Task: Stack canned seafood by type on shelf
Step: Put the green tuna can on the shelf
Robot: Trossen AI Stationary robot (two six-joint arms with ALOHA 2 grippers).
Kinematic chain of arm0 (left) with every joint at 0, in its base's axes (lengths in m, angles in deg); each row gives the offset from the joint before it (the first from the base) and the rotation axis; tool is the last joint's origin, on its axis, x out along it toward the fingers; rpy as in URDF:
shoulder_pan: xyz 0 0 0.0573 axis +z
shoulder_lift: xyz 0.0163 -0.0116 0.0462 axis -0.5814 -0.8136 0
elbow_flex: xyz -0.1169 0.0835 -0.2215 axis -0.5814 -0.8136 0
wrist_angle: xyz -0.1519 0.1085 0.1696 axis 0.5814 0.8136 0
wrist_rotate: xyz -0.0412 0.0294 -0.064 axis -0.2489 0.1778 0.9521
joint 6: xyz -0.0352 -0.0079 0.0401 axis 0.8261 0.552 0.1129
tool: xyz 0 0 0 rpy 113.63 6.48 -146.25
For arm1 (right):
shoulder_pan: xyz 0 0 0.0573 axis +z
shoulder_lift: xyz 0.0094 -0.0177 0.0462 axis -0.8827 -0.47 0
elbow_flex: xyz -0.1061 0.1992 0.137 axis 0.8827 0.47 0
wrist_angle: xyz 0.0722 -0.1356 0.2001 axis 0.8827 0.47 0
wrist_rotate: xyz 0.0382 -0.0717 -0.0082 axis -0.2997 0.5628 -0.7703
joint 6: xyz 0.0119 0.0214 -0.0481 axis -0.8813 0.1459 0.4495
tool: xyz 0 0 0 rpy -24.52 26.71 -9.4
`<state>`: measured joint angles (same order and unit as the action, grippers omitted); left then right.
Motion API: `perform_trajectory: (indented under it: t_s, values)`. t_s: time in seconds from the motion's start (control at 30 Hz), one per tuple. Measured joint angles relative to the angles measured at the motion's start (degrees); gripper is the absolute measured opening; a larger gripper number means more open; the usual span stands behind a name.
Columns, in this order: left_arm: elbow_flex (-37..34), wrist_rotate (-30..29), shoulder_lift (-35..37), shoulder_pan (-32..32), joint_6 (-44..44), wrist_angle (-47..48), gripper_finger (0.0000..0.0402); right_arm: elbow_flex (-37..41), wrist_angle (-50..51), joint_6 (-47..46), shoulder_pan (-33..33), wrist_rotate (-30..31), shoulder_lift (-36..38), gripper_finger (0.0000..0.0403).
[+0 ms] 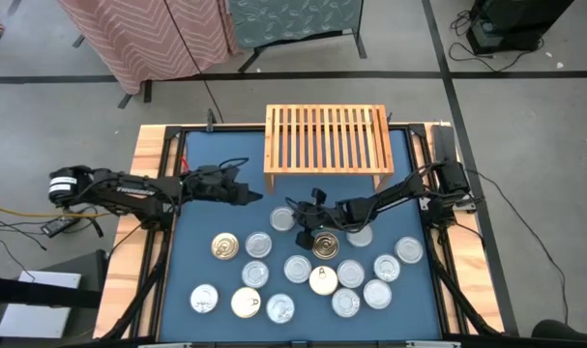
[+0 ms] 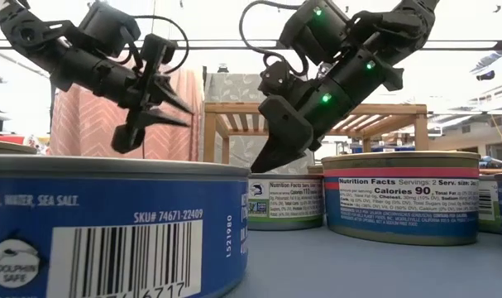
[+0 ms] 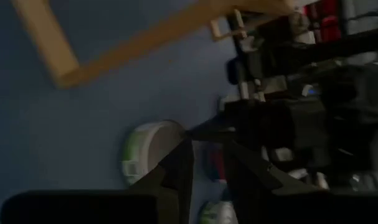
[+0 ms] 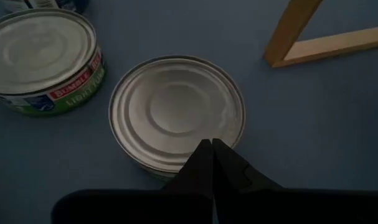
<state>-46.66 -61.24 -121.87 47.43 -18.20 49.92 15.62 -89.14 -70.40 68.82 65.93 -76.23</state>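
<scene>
The light-wood shelf stands at the table's far middle with nothing on its slats. Several flat round cans of seafood lie on the blue mat in front of it, mostly silver-topped, two gold-topped. My right gripper is shut, its tips at the near rim of a silver-topped can standing apart below the shelf's left leg. My left gripper hovers above the mat left of that can, narrowly open and holding nothing. My right gripper's shut fingertips slant down from the table's right side onto the rim of the silver-topped can. The fingers themselves cover the spot, so I cannot tell whether they touch it. The can sits flat on the mat.
A can with a red and green label stands close beside the silver-topped one. Large cans fill the low view's foreground. The shelf's leg is just beyond the can. Wooden table edges flank the mat.
</scene>
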Motion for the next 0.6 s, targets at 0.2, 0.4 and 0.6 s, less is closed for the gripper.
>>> perform_trajectory:
  t_s: [0.2,0.4,0.6]
  values:
    - [0.0,1.3,-0.1,0.1,1.6,-1.7,0.0091,0.0,3.5,-1.7,0.6,4.1,1.5,0.0000]
    - [0.0,1.5,2.1,0.1,4.2,3.5,0.0071,0.0,8.1,-2.3,-0.2,3.2,1.2,0.0000]
    - [0.0,1.5,7.2,0.1,3.1,9.3,0.0032,0.0,5.6,-0.2,-1.3,-0.4,0.7,0.0000]
